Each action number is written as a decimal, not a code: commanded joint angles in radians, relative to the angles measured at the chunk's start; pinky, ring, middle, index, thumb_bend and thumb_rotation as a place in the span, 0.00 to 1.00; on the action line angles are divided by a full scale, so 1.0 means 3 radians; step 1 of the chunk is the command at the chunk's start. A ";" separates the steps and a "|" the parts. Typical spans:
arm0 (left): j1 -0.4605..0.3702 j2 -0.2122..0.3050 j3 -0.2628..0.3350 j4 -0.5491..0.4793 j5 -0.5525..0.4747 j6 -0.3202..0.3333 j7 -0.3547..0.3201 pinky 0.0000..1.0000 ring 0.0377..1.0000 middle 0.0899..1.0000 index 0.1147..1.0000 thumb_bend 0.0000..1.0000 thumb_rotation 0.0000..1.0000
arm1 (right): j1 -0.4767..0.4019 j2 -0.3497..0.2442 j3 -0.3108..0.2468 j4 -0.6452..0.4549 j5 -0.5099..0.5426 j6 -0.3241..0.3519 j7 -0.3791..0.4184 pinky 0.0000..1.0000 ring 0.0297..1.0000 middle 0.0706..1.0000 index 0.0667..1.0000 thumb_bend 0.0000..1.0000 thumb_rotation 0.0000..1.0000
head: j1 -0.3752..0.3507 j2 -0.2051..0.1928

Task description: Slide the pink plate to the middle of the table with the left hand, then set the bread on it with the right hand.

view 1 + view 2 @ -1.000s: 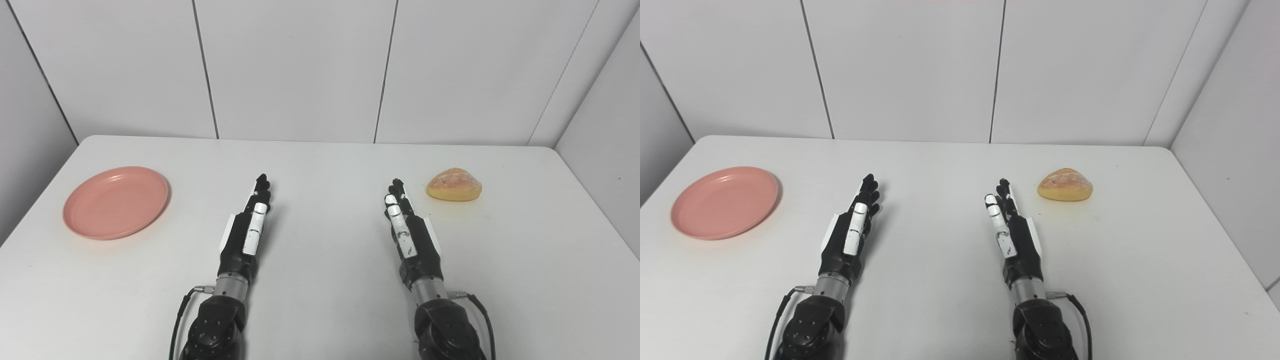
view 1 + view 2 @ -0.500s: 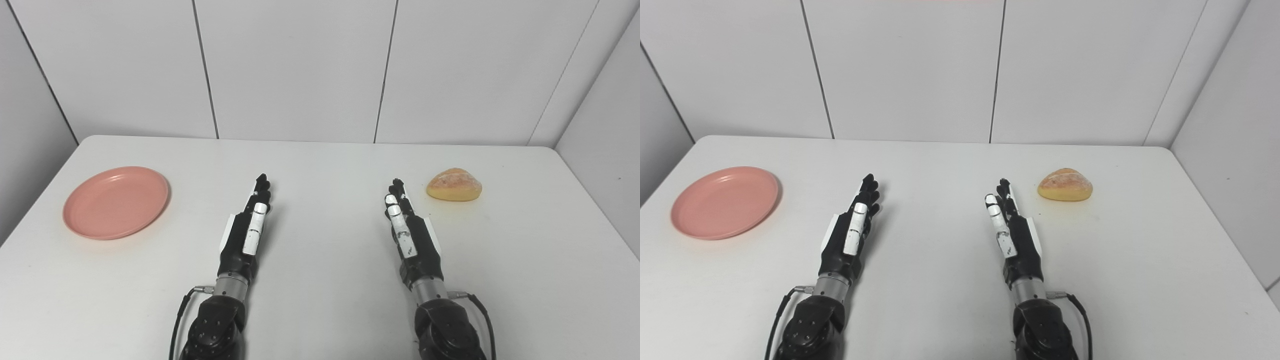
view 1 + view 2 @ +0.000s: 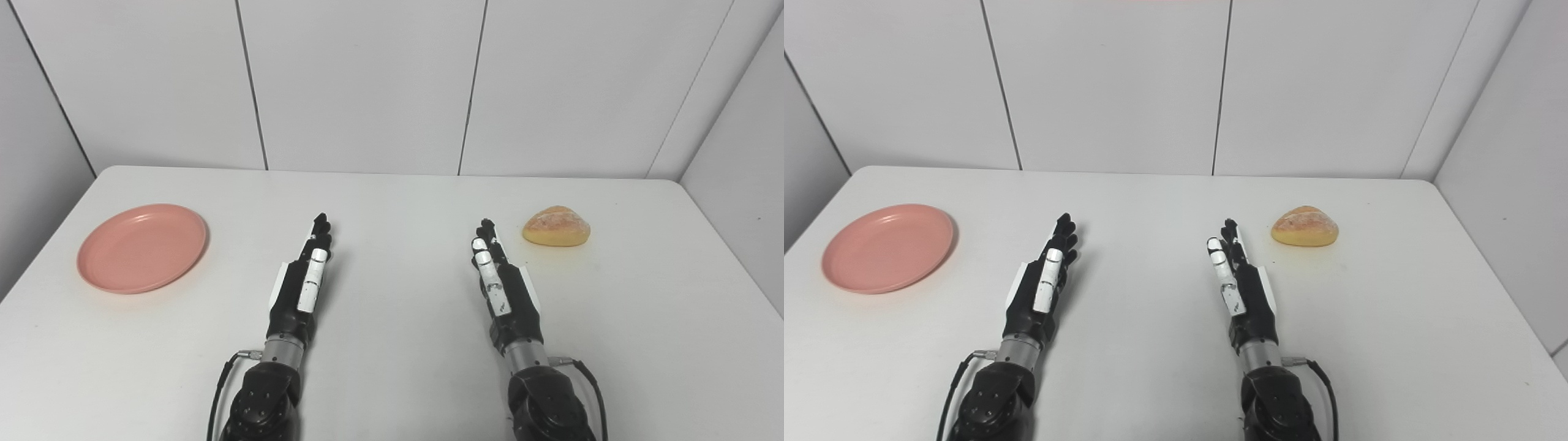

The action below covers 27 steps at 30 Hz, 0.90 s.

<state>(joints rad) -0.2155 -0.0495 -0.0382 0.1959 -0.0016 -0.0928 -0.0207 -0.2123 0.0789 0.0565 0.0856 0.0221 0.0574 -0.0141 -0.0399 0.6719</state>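
A round pink plate [image 3: 142, 247] lies near the table's left edge, with nothing on it. A golden bread roll [image 3: 556, 226] sits on the right side of the table, toward the back. My left hand [image 3: 304, 277] rests edge-on in the middle-left, fingers stretched forward, open and holding nothing, well to the right of the plate. My right hand [image 3: 502, 283] is held the same way in the middle-right, open, its fingertips just left of and nearer than the bread, a short gap between them.
The white table [image 3: 398, 202] ends at a panelled wall behind and walls on both sides. Both black forearms [image 3: 263, 392] come in from the bottom edge with thin cables at the wrists. Bare tabletop lies between the two hands.
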 commanded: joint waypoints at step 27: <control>-0.0062 0.0001 -0.0005 -0.0050 -0.0031 -0.0016 -0.0029 1.00 1.00 1.00 0.97 0.61 1.00 | -0.0142 0.0014 0.0003 -0.0096 0.0044 -0.0095 0.0044 1.00 1.00 1.00 1.00 0.64 0.85 | 0.0002 -0.0001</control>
<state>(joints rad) -0.2155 -0.0491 -0.0384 0.1959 -0.0016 -0.0925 -0.0213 -0.2123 0.0783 0.0568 0.0856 0.0311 0.0574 -0.0125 -0.0399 0.6719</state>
